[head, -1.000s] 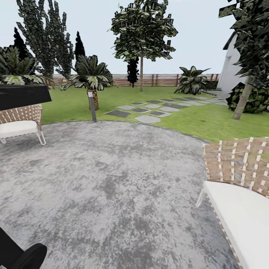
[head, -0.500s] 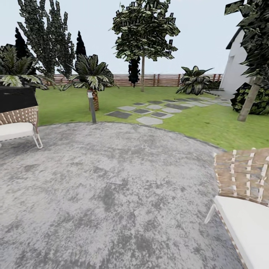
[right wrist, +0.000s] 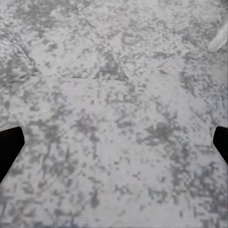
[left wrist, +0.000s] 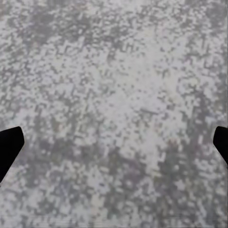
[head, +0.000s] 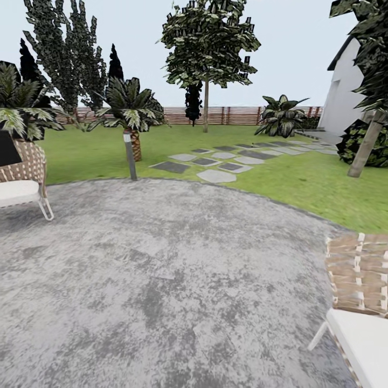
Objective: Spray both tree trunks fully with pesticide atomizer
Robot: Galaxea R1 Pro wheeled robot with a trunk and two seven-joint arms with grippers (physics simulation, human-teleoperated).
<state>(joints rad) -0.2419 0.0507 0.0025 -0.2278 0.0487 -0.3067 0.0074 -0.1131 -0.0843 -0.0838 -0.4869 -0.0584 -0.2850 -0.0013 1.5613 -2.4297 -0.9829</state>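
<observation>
Paving [head: 161, 280] of mottled grey lies under us; left of the stepping stones [head: 215, 161] stands a palm [head: 132, 116], behind them one tree [head: 206, 59], right of them another trunk [head: 367, 145]. Our left hand [left wrist: 114, 142] and right hand [right wrist: 114, 142] gape wide, empty.

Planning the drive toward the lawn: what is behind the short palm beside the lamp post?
Behind the short palm runs the brown slat fence, with tall dark conifers to its left. The palm's fronds cover part of the fence; what lies at its base there cannot be seen.
</observation>
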